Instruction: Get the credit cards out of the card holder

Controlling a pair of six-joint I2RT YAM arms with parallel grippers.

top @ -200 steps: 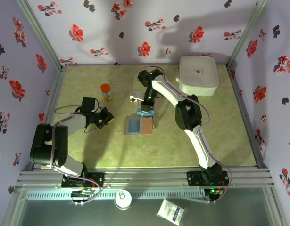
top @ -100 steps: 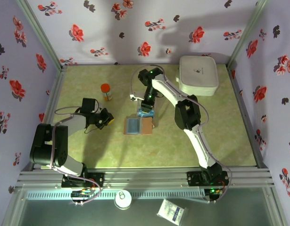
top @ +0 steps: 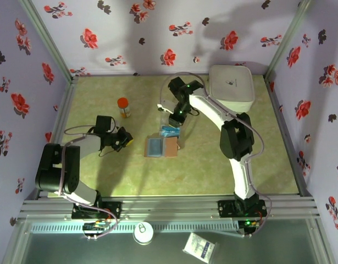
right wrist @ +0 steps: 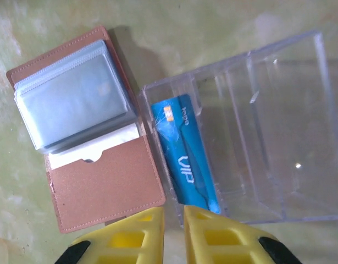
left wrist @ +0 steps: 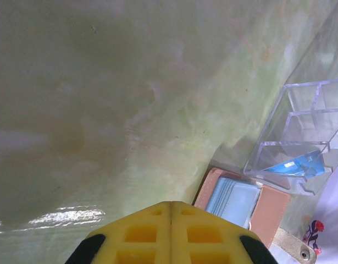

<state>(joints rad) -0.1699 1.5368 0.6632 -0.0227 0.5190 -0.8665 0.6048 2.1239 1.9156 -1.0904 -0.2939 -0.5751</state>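
Right arm stretched forward, right gripper (right wrist: 173,212) barely parted, empty, above a glossy blue card (right wrist: 185,159) in a clear tray (right wrist: 267,126). Left gripper (left wrist: 170,206) closed, empty

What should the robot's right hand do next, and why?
Probably swing the right gripper across to the open card holder and line up on the pale card showing in its pocket. One blue card already lies in the clear tray, the jaws stand slightly parted and empty, and the holder seems to hold more.
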